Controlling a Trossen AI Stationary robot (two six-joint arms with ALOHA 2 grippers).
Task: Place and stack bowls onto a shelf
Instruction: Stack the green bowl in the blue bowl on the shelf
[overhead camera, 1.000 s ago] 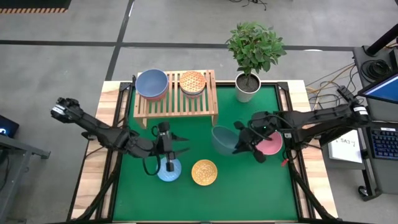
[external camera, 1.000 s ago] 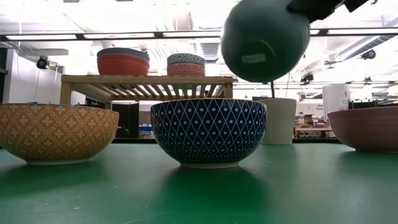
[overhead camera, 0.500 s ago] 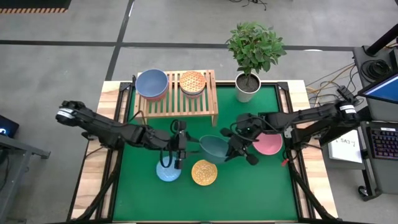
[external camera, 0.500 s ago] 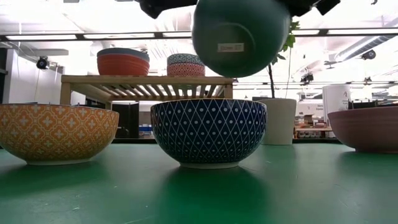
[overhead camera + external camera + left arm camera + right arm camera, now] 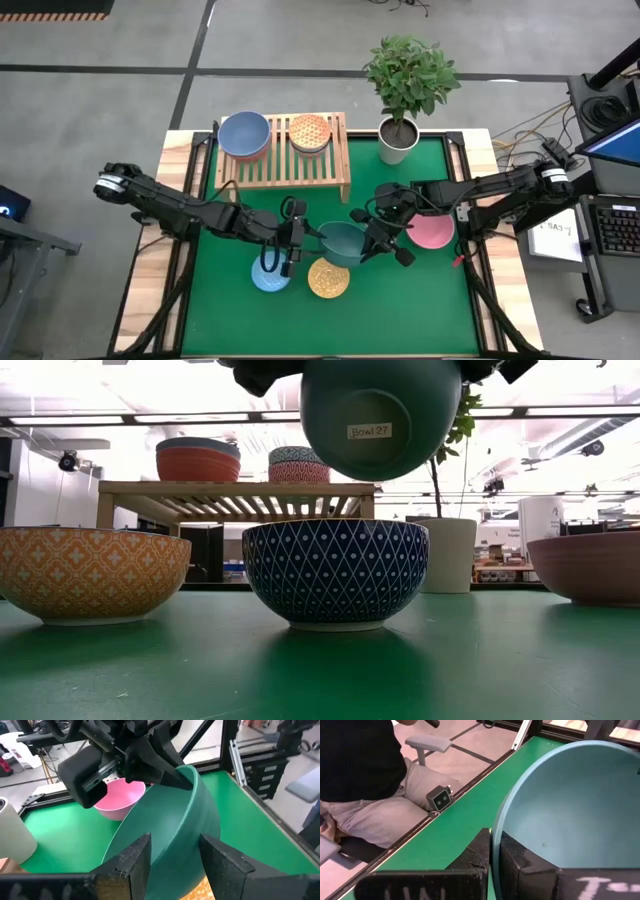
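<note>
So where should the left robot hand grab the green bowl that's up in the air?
Probably on the rim of the teal bowl, on the side facing the left gripper and opposite where the right gripper pinches it. The wall is thin, so one finger inside and one outside fits. The left fingers are open around that edge.

Green mat (image 5: 420, 300) covering tabletop, bordered by light wood edging (image 5: 160, 250). White pot (image 5: 397, 140) holding leafy green plant (image 5: 410, 70), standing at far side of mat. Keyboard (image 5: 618, 230) and papers (image 5: 556, 236) on side desk, beyond mat's edge. Seated person (image 5: 365, 780) in dark top, beside table. Grey floor (image 5: 100, 90) around rig.
</note>
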